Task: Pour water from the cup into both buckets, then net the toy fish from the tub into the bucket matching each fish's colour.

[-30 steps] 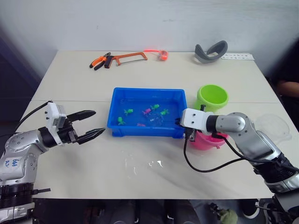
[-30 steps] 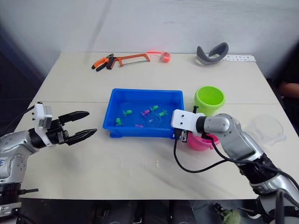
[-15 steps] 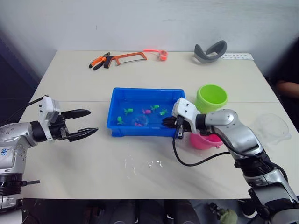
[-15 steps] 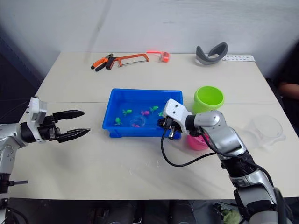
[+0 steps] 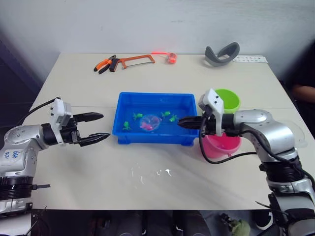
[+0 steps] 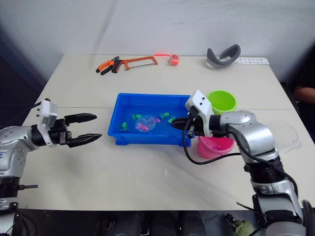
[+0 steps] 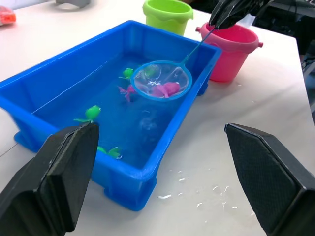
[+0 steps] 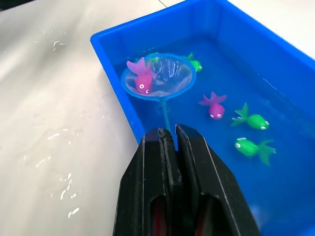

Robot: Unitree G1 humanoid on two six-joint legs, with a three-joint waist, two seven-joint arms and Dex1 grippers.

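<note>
The blue tub (image 5: 152, 139) of water sits mid-table with green toy fish (image 8: 252, 120) and a pink one (image 8: 213, 105) in it. Over the water is the net (image 5: 150, 122), its hoop carrying a pink fish (image 8: 143, 81). My right gripper (image 5: 183, 121) is shut on the net's thin handle at the tub's right end. The pink bucket (image 5: 221, 145) stands under my right forearm, and the green bucket (image 5: 228, 100) is behind it. The clear cup (image 6: 285, 133) is at the far right. My left gripper (image 5: 105, 126) is open, left of the tub.
A hacksaw (image 5: 136, 61), orange-handled pliers (image 5: 105, 64) and a small orange-red item (image 5: 171, 57) lie along the table's far edge. A grey curved object (image 5: 222, 53) lies at the back right. Water drops (image 5: 157, 173) spot the table in front of the tub.
My right gripper has risen a little at the tub's right end. The net's hoop now holds a pink fish. My left gripper has stayed about where it was, open.
</note>
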